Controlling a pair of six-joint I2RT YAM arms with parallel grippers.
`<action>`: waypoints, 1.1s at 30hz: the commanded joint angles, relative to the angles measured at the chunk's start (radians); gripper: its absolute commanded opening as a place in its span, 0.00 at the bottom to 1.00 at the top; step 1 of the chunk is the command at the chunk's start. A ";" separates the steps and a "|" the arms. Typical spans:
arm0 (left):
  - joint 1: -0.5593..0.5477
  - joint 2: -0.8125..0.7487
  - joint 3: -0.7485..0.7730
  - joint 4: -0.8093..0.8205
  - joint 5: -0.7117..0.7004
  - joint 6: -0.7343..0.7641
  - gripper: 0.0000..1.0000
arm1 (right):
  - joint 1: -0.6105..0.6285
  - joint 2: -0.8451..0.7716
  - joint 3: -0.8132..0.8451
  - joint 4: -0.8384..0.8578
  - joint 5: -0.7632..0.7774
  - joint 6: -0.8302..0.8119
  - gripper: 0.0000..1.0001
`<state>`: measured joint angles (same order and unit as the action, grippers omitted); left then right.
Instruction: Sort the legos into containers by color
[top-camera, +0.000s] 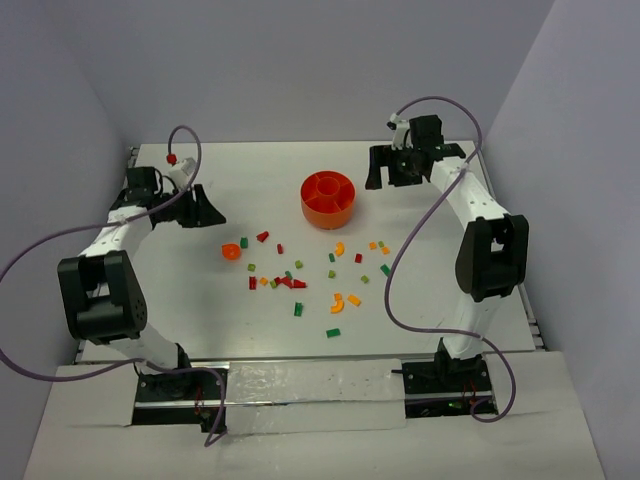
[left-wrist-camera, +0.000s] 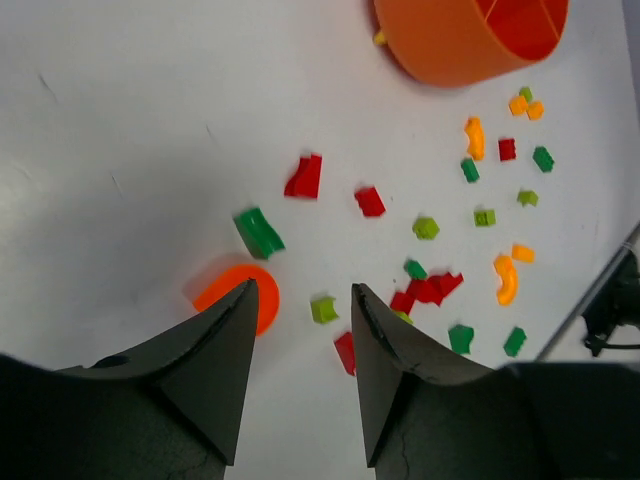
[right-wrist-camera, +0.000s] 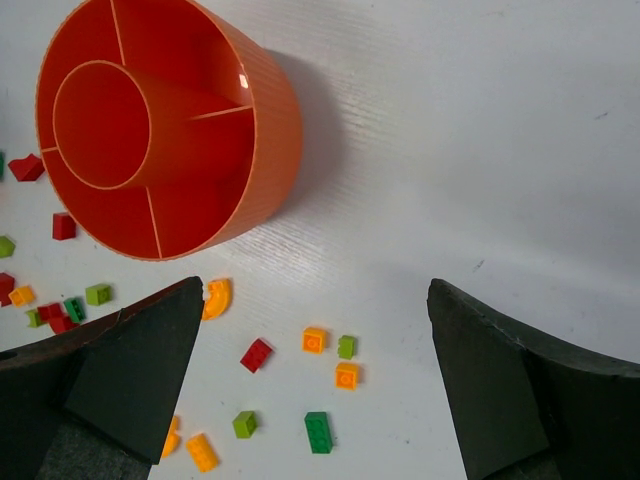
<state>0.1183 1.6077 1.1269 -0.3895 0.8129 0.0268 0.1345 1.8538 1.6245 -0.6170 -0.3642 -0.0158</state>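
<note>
- The round orange plastic bowl (right-wrist-camera: 272, 130) is seen with thin walls around a central cup.
- Tiny red, green, orange and yellow legos (top-camera: 297, 283) are scattered nearby.
- The left gripper (left-wrist-camera: 305, 290) is narrowly parted and the right gripper (right-wrist-camera: 315, 288) is spread wide; nothing is held.

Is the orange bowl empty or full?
Empty: the bowl shows bare compartments, and the bricks lie outside on the table.

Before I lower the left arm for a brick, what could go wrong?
The red pieces lie bunched against a green brick, so the left gripper might pinch two colours together. Its fingers look wide beside such small bricks and could scatter neighbours. The bowl has narrow compartments; a drop may land wrong.
</note>
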 joint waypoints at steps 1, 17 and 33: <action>0.052 -0.032 -0.070 -0.019 0.121 -0.017 0.52 | 0.015 -0.063 -0.006 -0.005 -0.025 -0.013 1.00; 0.112 0.227 -0.103 0.127 0.095 -0.069 0.50 | 0.017 -0.099 -0.051 -0.030 0.013 -0.047 1.00; 0.111 0.364 -0.104 0.193 0.151 -0.126 0.46 | 0.028 -0.080 -0.027 -0.043 0.023 -0.047 1.00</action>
<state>0.2264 1.9353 1.0122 -0.2607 0.9458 -0.0641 0.1484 1.8137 1.5776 -0.6487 -0.3530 -0.0502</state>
